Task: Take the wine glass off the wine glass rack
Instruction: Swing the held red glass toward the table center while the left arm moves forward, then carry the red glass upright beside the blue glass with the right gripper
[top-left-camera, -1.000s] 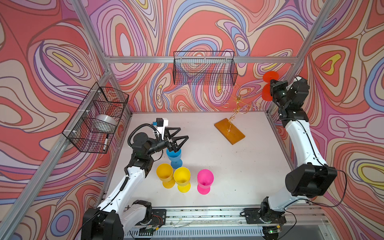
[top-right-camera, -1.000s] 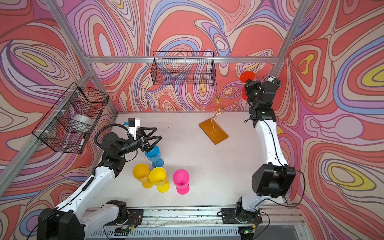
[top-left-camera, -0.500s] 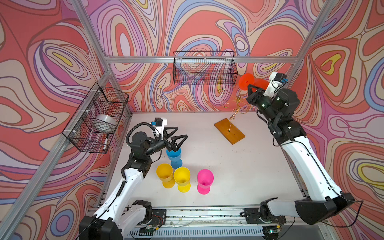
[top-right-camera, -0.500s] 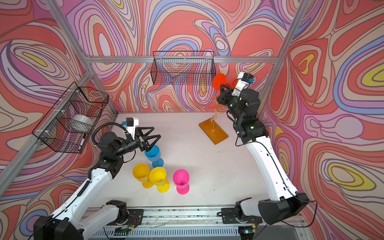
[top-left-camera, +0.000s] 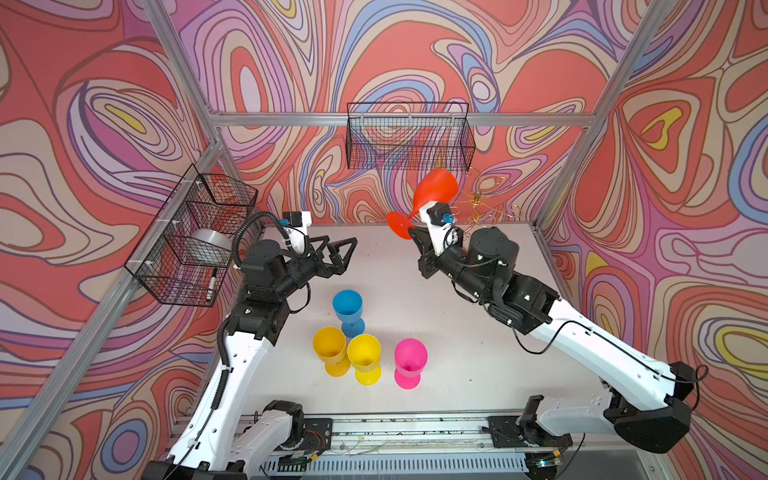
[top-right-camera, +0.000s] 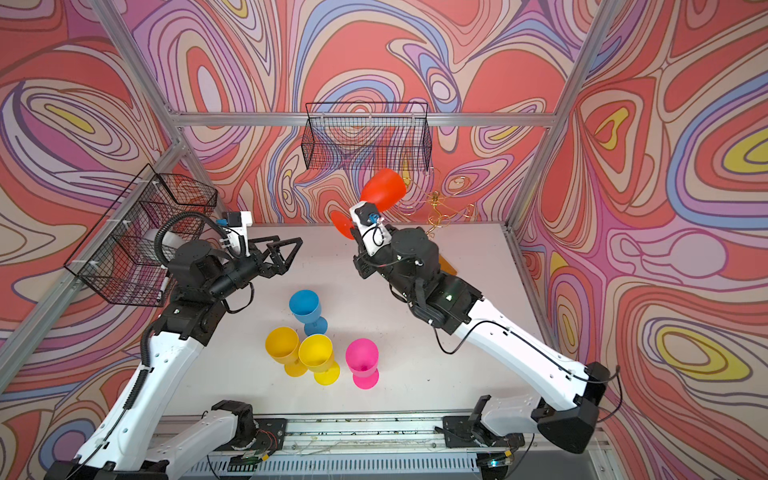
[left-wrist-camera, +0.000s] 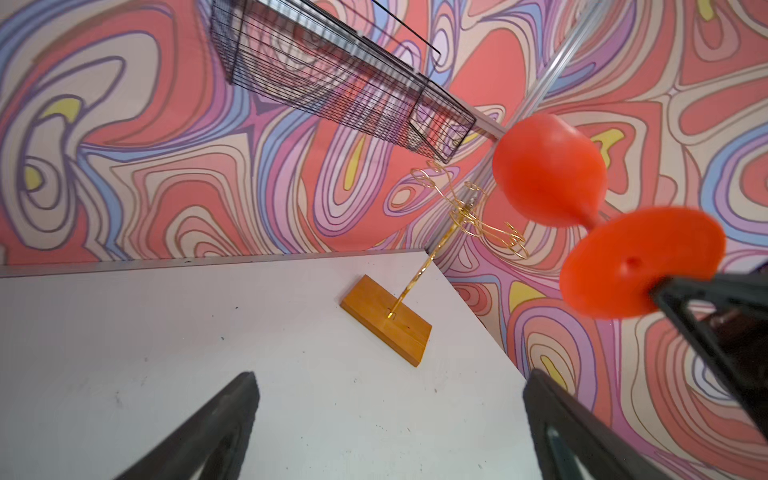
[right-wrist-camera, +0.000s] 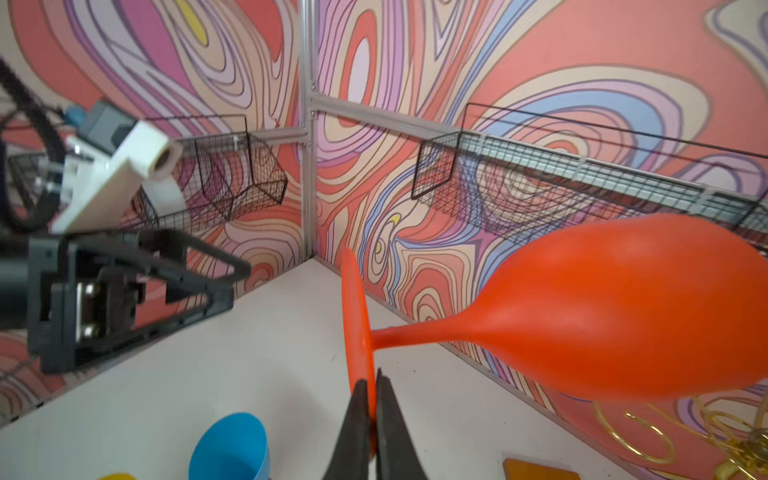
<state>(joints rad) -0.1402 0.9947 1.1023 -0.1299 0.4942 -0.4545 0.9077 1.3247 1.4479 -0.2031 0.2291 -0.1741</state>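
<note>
Removal stage of the task: the orange-red wine glass (top-left-camera: 436, 191) is hanging in the air, free of the wine glass rack (left-wrist-camera: 386, 320). In the left wrist view its bowl is lying near the gold curled arms without touching them. The arms that are showing are carrying no other glass, so the lift-off is judged done. What is probably remaining is carrying the glass clear and setting it down or passing it across. The right gripper (right-wrist-camera: 369, 388) is closing its jaws narrowly on the rim of the glass's round foot. It is holding the glass tilted almost onto its side, with the bowl pointing toward the rear wall and the rack. The right arm is reaching diagonally from the front right corner toward the rear middle of the table (top-left-camera: 457, 353), with its wrist raised well above the surface. The left gripper (top-left-camera: 341, 245) is standing with its jaws spread wide and is gripping nothing. It is pointing across the table toward the held glass, its arm bent at the elbow with the forearm lifted. A blue glass (top-left-camera: 347, 305), two yellow glasses (top-left-camera: 329, 345) and a pink glass (top-left-camera: 410, 357) are standing upright together near the front middle of the table, well apart from the rack.
</note>
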